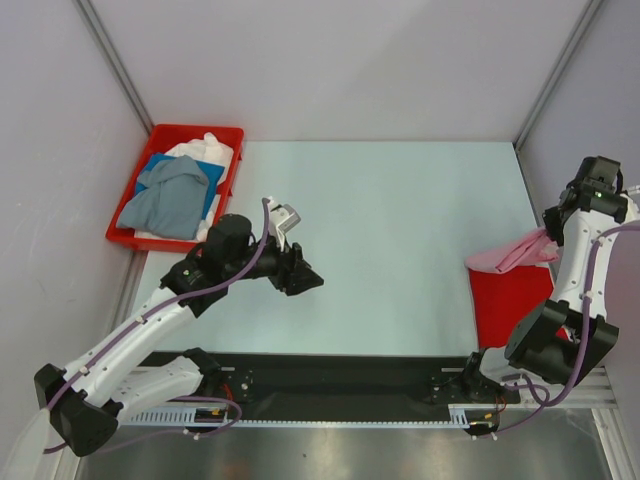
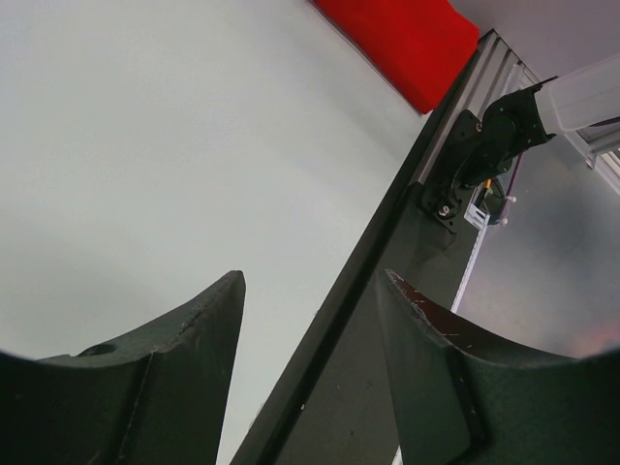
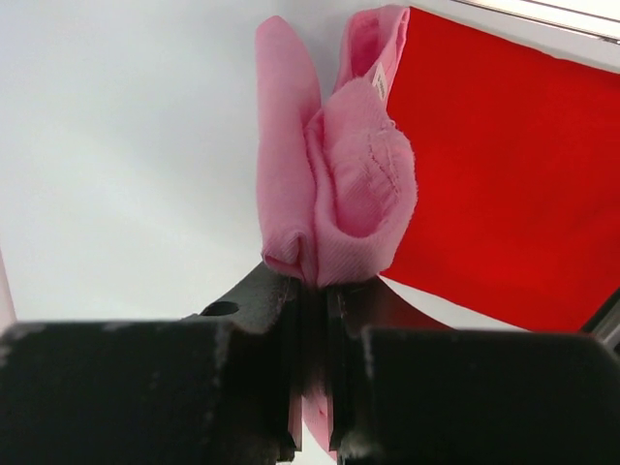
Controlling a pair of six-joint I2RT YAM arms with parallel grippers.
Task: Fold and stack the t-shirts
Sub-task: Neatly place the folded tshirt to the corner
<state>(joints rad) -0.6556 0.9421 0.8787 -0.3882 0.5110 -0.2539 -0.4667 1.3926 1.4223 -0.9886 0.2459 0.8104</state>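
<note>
The light pink t-shirt [image 3: 334, 194] is gripped in the right gripper [image 3: 315, 291], whose fingers are drawn narrow on a pinch of the cloth. The rest of the shirt is folded in a compact bundle beyond them. It is held lifted at the right side of the table [image 1: 400, 220], by the far edge of the red t-shirt [image 1: 508, 300]. Whether the two cloths touch cannot be told. The red t-shirt is laid flat and folded near the right arm's base, and is judged to be the start of the stack. The pink one is already folded, and it is presumably held up so that it can be laid on the red one.

The left gripper [image 1: 298, 272] is held over the bare middle-left of the table. Its fingers are spread wide and nothing is held between them, which is judged to be readiness to take the next shirt.

At the far left, the shirts not yet dealt with are kept in the red plastic bin [image 1: 196, 129]. A grey-blue t-shirt [image 1: 170, 205] is laid on top, with a blue t-shirt [image 1: 157, 163] and a white t-shirt [image 1: 205, 150] beneath it.

A small white tag [image 3: 378, 82] is seen inside the pink collar, but its print is too small to be read. No brand or other writing can be made out elsewhere.
</note>
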